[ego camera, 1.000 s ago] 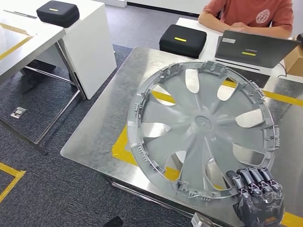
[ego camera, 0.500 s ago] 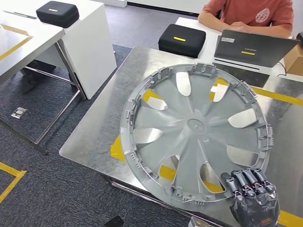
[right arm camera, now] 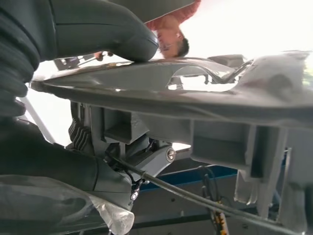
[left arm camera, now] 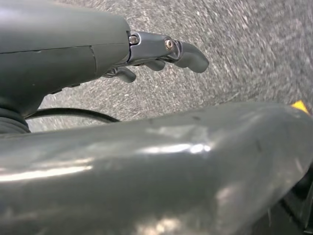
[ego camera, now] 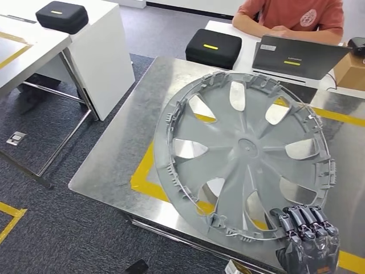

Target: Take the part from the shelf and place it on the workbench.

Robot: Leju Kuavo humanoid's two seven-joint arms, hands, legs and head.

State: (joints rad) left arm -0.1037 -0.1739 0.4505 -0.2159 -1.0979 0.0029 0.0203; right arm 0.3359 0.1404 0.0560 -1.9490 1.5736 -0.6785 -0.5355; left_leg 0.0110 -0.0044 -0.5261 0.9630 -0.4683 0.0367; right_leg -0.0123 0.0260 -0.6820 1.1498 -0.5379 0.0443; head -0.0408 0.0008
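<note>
The left hand (left arm camera: 155, 51) hangs over the carpet with its fingers loosely apart and nothing in them. Over the steel desk (ego camera: 120, 154) the wheel cover (ego camera: 243, 151) rides tilted, and looks light, wide, stiff and thin, its clip-lined edge likely brittle. The right hand (ego camera: 308, 242) clamps the rim near five o'clock, thumb on one face, fingers (right arm camera: 79, 134) under the other; a grip so far off-centre may let it sag or swing
</note>
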